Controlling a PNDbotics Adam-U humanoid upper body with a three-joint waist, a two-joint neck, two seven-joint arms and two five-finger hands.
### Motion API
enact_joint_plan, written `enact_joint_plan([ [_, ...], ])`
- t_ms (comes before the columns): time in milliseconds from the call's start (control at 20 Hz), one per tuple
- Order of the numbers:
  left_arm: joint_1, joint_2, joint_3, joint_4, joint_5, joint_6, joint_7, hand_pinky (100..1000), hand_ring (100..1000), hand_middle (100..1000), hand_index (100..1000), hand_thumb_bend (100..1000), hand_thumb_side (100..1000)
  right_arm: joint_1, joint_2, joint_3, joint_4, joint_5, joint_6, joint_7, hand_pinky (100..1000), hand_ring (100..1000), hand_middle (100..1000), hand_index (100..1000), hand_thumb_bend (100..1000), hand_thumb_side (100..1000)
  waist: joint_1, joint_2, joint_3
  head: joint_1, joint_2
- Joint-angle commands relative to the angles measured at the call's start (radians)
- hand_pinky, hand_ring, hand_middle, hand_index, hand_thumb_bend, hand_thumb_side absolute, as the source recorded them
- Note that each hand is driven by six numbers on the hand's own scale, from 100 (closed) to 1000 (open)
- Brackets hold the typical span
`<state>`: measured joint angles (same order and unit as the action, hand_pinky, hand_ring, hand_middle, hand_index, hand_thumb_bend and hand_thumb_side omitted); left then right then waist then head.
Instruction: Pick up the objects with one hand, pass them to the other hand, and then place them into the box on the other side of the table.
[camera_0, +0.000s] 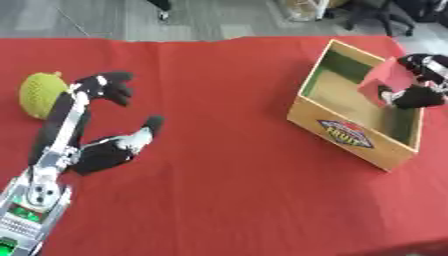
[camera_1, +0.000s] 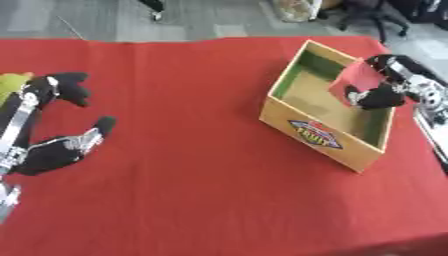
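Presently the right hand (camera_1: 385, 82), at the upper right of the frame, grasps a thick red object (camera_1: 354, 76) between fingers and thumb and holds it over the open wooden box (camera_0: 350, 131), just inside its right-hand wall. The step in hand appears to be the placing. To do it well, the red object should be lowered until it sits below the rim and nearer the floor before the fingers release, and the hand should then lift straight up so that it does not catch the wall. The box interior shows a tan floor and green inner walls; apart from the held object hanging over it, nothing can be made out inside. At the left of the frame the left hand (camera_0: 109, 150) hovers above the red tablecloth (camera_0: 219, 190), fingers spread, holding nothing. A yellow-green knobbly object (camera_0: 39, 92) rests at the upper left, just beside that hand's far fingers, not yet collected.
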<state>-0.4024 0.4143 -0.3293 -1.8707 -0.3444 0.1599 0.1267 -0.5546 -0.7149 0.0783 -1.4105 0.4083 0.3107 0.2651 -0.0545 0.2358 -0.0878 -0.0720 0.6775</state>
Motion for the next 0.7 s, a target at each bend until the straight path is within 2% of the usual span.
enact_joint_plan([
  [50, -0.005, 0.023, 0.013, -0.019, 0.004, 0.001, 0.007, 823, 595, 592, 819, 482, 412, -0.018, -0.021, -0.015, 0.007, 0.01, -0.021, 0.007, 889, 840, 743, 840, 100, 256, 0.001, -0.012, -0.001, 0.001, -0.008],
  [200, -0.004, 0.022, 0.014, -0.019, 0.003, 0.003, 0.008, 824, 596, 592, 819, 484, 412, -0.023, -0.018, -0.017, 0.022, 0.028, -0.018, 0.005, 896, 854, 765, 874, 100, 294, 0.001, -0.012, 0.0, 0.001, -0.008],
  [350, -0.003, 0.021, 0.015, -0.018, 0.006, 0.003, 0.009, 824, 595, 589, 818, 483, 415, -0.027, -0.015, -0.015, 0.038, 0.054, -0.014, 0.008, 914, 880, 742, 857, 100, 343, 0.001, -0.012, 0.001, 0.001, -0.006],
  [600, -0.002, 0.019, 0.016, -0.014, 0.007, 0.006, 0.012, 824, 594, 590, 819, 490, 421, -0.031, -0.013, -0.016, 0.041, 0.099, -0.032, 0.019, 931, 894, 745, 887, 100, 391, 0.001, -0.011, 0.001, 0.006, -0.002],
  [700, -0.002, 0.019, 0.017, -0.013, 0.008, 0.007, 0.014, 824, 594, 590, 819, 499, 427, -0.033, -0.013, -0.015, 0.04, 0.115, -0.043, 0.023, 936, 880, 732, 920, 169, 387, 0.001, -0.012, 0.001, 0.007, -0.002],
])
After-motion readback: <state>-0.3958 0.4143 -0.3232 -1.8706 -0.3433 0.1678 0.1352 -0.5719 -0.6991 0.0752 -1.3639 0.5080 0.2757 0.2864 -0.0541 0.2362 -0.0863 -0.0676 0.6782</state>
